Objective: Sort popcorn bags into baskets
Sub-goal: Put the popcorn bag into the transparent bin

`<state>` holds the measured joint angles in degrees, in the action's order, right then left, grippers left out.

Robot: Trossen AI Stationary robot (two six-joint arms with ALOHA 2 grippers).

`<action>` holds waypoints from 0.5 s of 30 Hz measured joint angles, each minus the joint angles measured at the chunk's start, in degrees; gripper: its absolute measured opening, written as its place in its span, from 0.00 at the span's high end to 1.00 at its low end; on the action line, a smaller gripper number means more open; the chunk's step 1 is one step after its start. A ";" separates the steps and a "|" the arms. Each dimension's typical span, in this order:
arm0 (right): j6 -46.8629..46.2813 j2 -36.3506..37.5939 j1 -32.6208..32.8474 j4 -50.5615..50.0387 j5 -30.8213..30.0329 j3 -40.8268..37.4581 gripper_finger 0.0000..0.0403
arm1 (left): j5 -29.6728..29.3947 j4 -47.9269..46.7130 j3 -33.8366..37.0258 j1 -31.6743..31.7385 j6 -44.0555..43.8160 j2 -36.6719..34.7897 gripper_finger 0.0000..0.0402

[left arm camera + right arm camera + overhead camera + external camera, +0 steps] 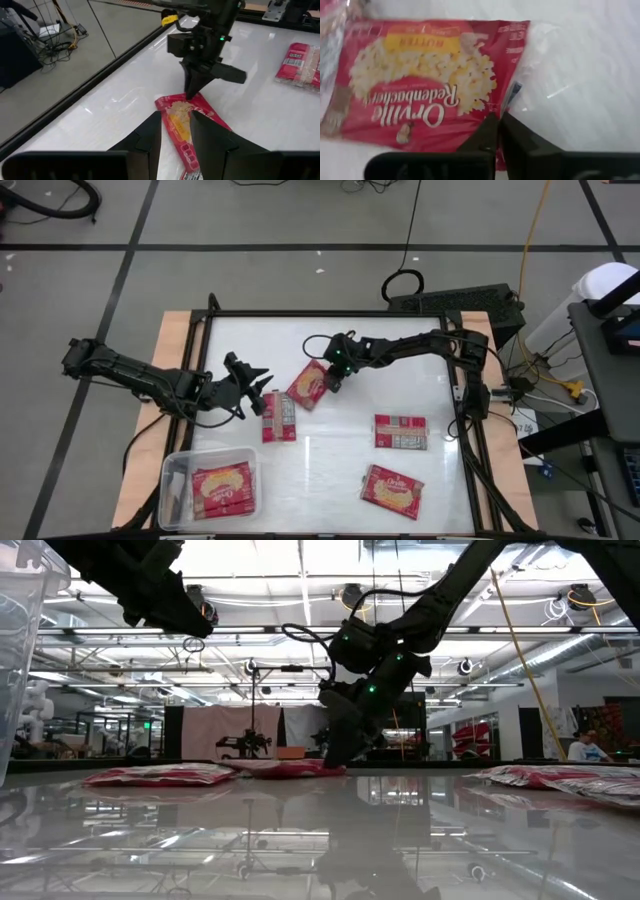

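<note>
Pinching tilted popcorn bag (308,384), right hand (334,380), long axis diagonal

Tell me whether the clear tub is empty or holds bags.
Not empty: the clear tub holds at least two red popcorn bags, lying flat, the top one picture side up. Four more bags lie outside on the table.

I saw two matte black jointed arms with looped black cables; the right gripper (334,376) showed green lights, perhaps status LEDs, and wedge-shaped fingers.
</note>
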<state>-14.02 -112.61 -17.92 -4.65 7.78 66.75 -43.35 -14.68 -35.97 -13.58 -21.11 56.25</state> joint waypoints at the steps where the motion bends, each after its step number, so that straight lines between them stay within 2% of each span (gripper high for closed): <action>1: 0.41 0.55 0.25 -0.25 0.02 -0.06 0.99 | 0.01 -0.02 0.00 0.00 -0.02 0.00 0.74; 6: 1.96 4.13 1.70 -0.74 -0.03 -0.21 1.00 | -0.02 1.14 0.02 0.00 -0.43 0.00 0.74; 15: 3.50 8.20 5.30 -0.55 -3.26 -0.17 1.00 | -0.26 9.97 0.02 0.45 0.01 0.00 0.74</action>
<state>-10.52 -104.41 -12.62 -5.20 4.52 66.58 -43.62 -4.71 -35.94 -13.14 -21.09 56.25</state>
